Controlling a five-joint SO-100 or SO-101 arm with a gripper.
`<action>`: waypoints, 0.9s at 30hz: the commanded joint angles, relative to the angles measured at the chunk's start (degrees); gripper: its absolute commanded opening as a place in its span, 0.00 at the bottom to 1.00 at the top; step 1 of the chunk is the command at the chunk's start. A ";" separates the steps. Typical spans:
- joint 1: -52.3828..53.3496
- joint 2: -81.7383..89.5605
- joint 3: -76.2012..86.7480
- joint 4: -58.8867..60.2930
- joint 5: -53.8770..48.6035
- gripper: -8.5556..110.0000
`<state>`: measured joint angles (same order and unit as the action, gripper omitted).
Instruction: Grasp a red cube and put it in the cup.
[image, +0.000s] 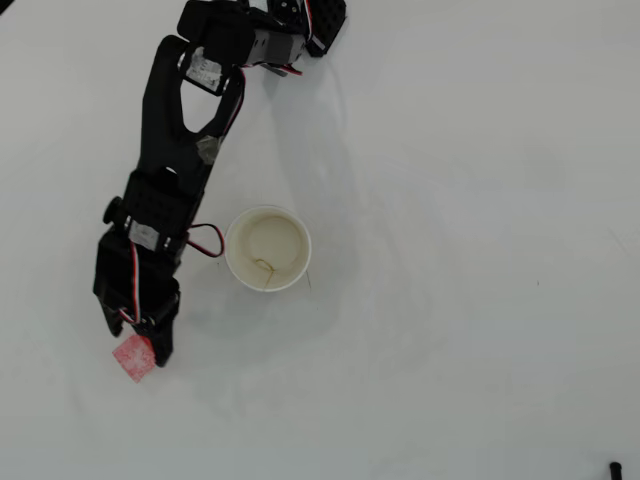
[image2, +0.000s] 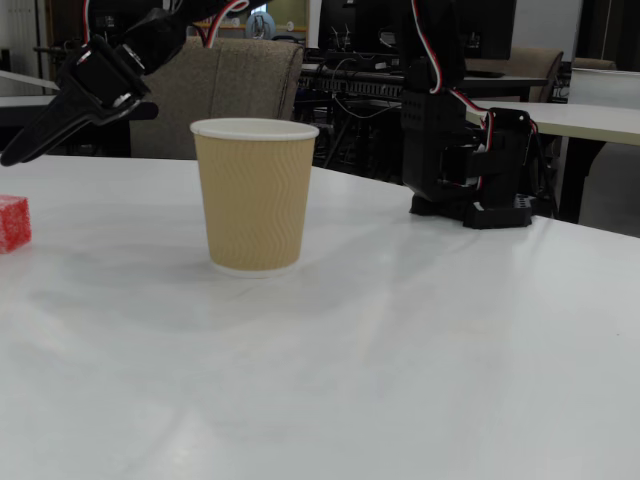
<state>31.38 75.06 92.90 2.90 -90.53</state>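
Observation:
The red cube (image: 128, 359) lies on the white table at the lower left of the overhead view, its upper edge covered by my gripper (image: 136, 340). In the fixed view the cube (image2: 12, 222) sits at the far left edge, and the gripper (image2: 22, 148) hangs a little above it without touching. The fingers appear slightly open and hold nothing. The cup (image: 268, 248) stands upright to the right of the gripper, with nothing in it but a thin curl on its cream bottom. From the side the cup (image2: 255, 195) shows tan ribbed walls.
The arm's black base (image: 312, 25) sits at the table's far edge, right of the cup in the fixed view (image2: 470, 160). A small black object (image: 614, 468) lies at the lower right corner. Chairs and desks stand behind the table.

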 joint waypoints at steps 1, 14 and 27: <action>-0.18 1.05 -5.45 -1.49 -1.32 0.29; 3.34 -4.22 -14.15 -0.62 -5.19 0.29; 5.98 -12.48 -22.41 -1.41 -8.70 0.30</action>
<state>37.09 61.44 76.90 2.64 -98.79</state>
